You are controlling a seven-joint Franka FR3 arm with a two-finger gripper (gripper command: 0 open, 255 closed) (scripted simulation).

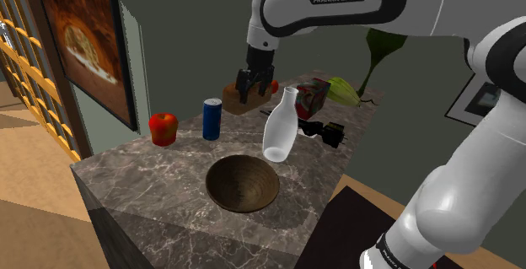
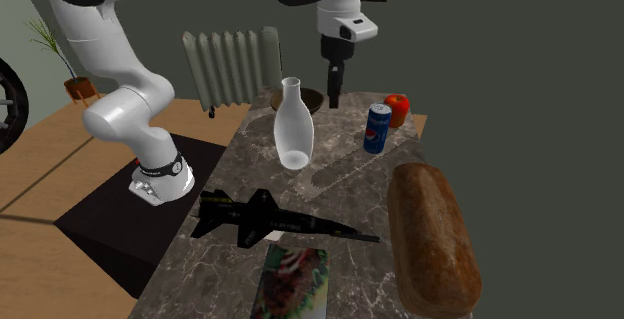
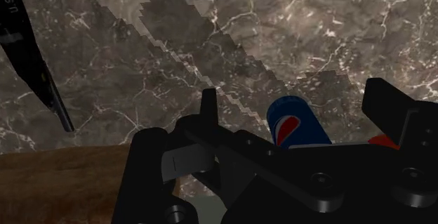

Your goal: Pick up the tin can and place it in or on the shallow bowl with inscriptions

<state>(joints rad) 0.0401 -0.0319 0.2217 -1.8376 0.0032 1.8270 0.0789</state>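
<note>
Hand (image 1: 255, 80): black, two fingers, pointing down above the surface, clear of everything. In the wrist view the hand (image 3: 295, 97) has its fingers (image 3: 208, 104) spread apart, and nothing is clasped between them.

Tin can (image 1: 212, 119): blue with a red-and-white round emblem. It stands upright on the surface, below the hand and off towards the shoulder view's left. In the wrist view the can (image 3: 295, 123) shows between the spread fingers, untouched. The second exterior view puts the can (image 2: 377, 128) just right of the hand (image 2: 335, 85).

Apple (image 1: 163, 128): red, on the surface just beside the can.

Bread loaf (image 2: 432, 237): brown and long, lying along the surface's edge, at the second exterior view's right.

Bottle (image 1: 281, 128): pale and translucent, upright, between the can and the toy jet.

Shallow bowl (image 1: 243, 185): brown, open side up, near the bottle's base, apart from the can.

Toy jet (image 2: 260, 217): black, lying flat on the surface.

Picture box (image 2: 295, 282): lying flat by the jet.

Surface (image 1: 152, 191): dark marble with pale veins.

Radiator (image 2: 230, 62): pale, against the grey wall.

Framed picture (image 1: 80, 35): orange-brown, hanging on the wall.
</note>
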